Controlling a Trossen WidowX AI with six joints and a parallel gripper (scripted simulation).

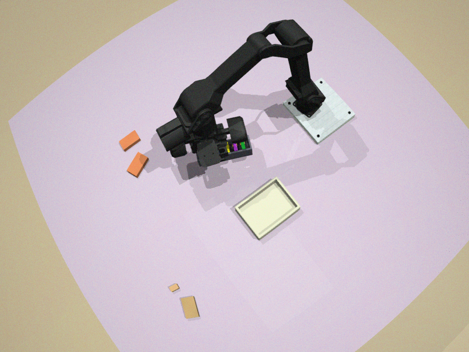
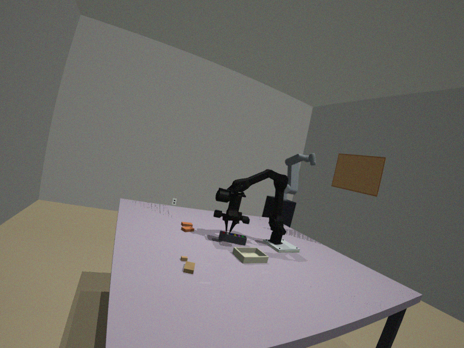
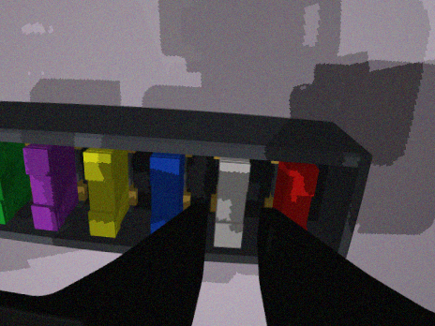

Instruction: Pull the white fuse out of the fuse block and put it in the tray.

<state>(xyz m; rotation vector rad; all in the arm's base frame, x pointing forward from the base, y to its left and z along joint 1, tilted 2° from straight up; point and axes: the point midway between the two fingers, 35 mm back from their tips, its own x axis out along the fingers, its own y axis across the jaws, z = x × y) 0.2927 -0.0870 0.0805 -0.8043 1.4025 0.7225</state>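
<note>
We are counting six fuses in one block [image 1: 239, 154] [image 2: 232, 238] [image 3: 187, 124], one tray [image 1: 247, 223] [image 2: 255, 259], two orange bricks [image 1: 130, 140] [image 2: 186, 224] and two tan pieces [image 1: 189, 306] [image 2: 189, 267], and are noting the gripper [image 1: 223, 150] [image 2: 228, 234] [image 3: 232, 219] with fingers slightly apart, clamped on nothing. In the wrist view we are seeing the white fuse [image 3: 231, 206] seated in the block, in line with the finger gap, between the red fuse [image 3: 295, 192] and blue fuse [image 3: 167, 187]; the top view is hiding all three beneath the gripper. Only in the exterior view are we seeing one corkboard [image 2: 358, 174] and one grey arm [image 2: 294, 176].
</note>
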